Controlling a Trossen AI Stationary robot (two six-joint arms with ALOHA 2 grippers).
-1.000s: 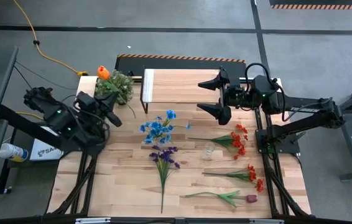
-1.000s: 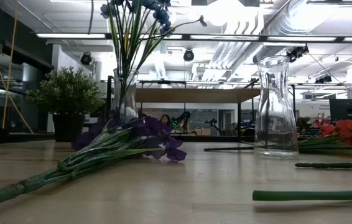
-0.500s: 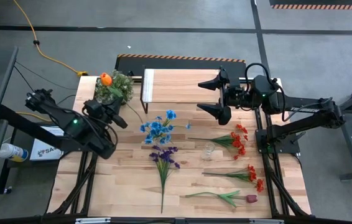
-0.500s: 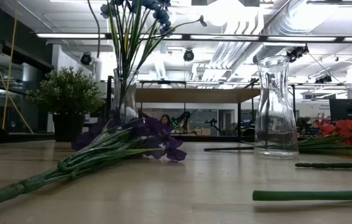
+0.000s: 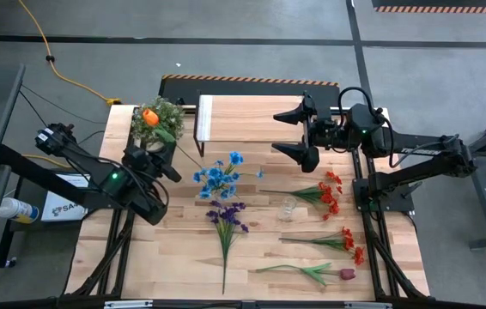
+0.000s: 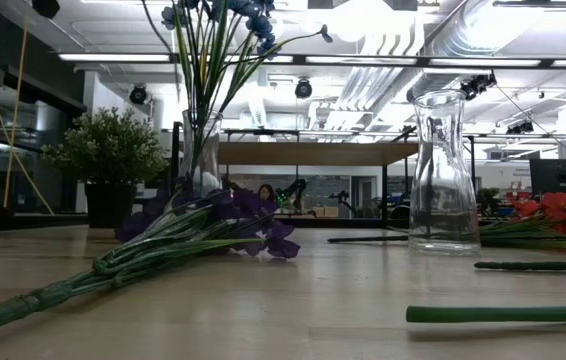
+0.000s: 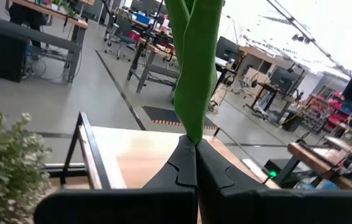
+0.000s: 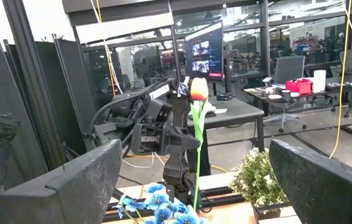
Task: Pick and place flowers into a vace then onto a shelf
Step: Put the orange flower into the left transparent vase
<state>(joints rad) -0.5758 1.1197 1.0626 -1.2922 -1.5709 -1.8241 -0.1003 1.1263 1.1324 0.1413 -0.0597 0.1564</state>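
Left gripper (image 5: 159,148) clamps an orange-bloomed, green-stemmed flower (image 5: 149,114) upright near the blue bouquet's vase (image 6: 201,150); right gripper (image 5: 288,131) gapes empty over the plank-topped shelf (image 5: 243,116). Most stems lie unplaced.

glossy clear glass vase (image 6: 444,170), matt pale wood table (image 5: 183,249)

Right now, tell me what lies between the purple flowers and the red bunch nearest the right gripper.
In the high view, an empty clear vase stands between the purple flowers and that red bunch; otherwise bare table.
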